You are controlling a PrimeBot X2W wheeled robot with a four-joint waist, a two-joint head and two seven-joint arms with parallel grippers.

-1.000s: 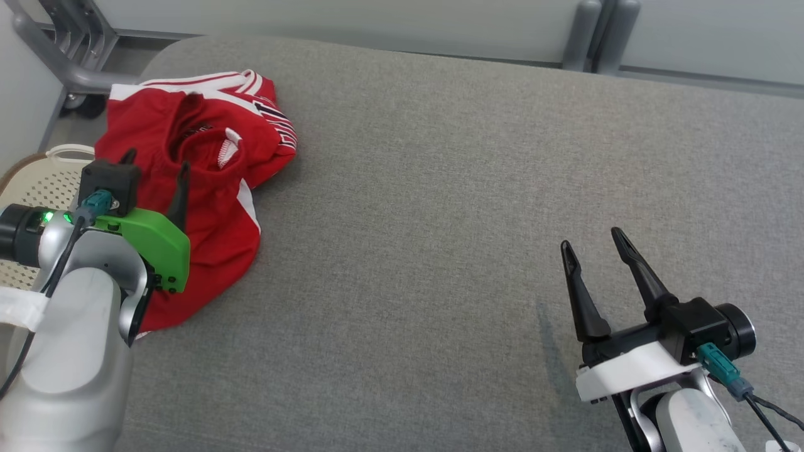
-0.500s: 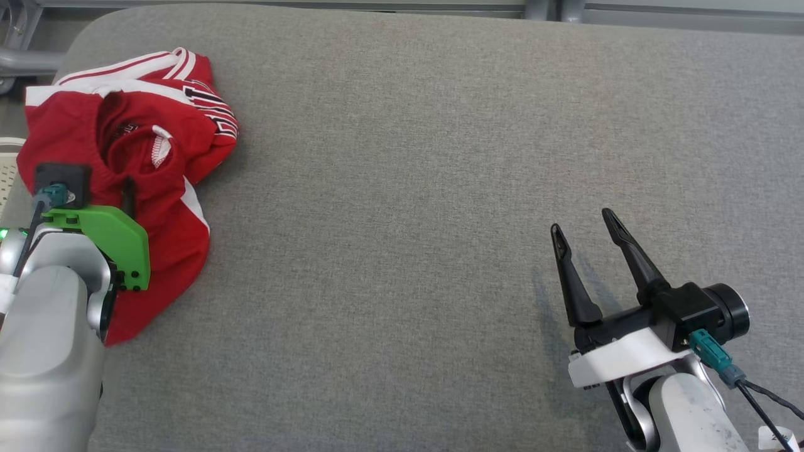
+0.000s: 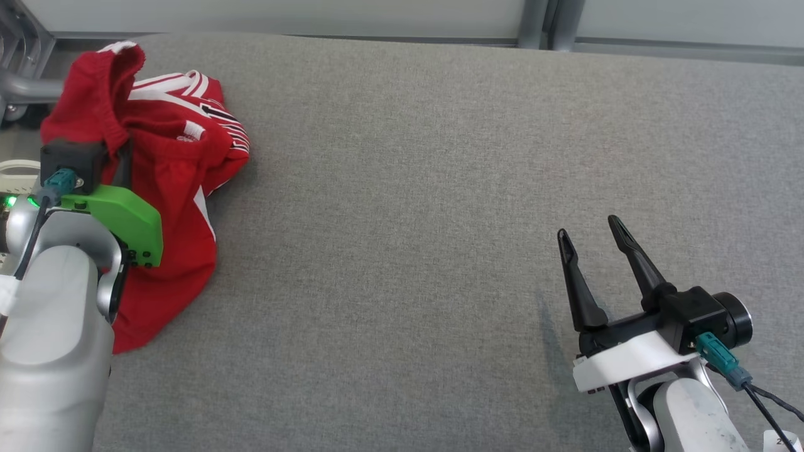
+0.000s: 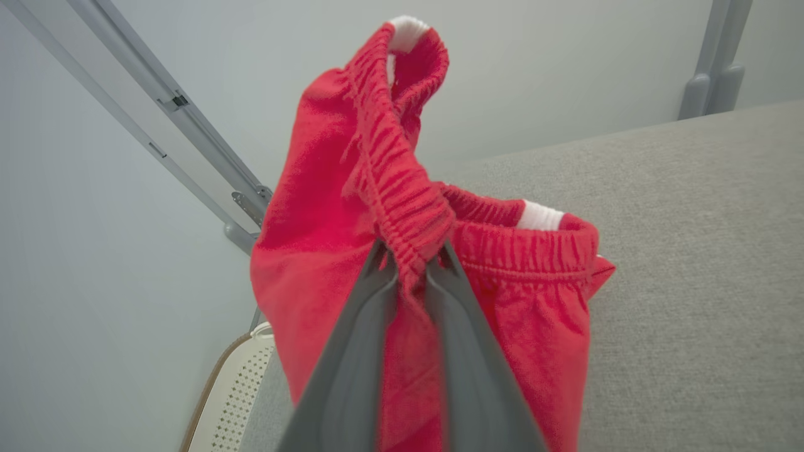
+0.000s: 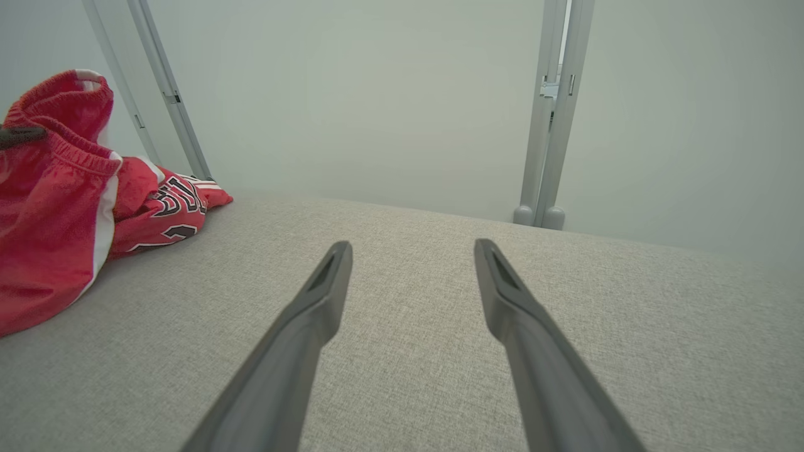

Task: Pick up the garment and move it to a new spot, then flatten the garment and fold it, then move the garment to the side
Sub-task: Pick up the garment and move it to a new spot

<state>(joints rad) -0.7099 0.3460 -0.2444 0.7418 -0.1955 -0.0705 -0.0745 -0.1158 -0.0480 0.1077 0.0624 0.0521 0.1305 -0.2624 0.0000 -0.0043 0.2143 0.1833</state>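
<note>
Head view: red garment (image 3: 176, 188) heaped upper left on grey cushion (image 3: 408, 188), left tool (image 3: 122, 157) among its folds; right tool (image 3: 588, 226) splayed, lower right. Left wrist view, centre: clamped tight on the garment. Right wrist view: gaping, empty.

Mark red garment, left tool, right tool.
red garment (image 4: 314, 251): left wrist view, cloth left of waistband.
left tool (image 4: 412, 251): left wrist view, between fingertips pinching waistband.
right tool (image 5: 412, 245): right wrist view, between open fingertips.
</note>
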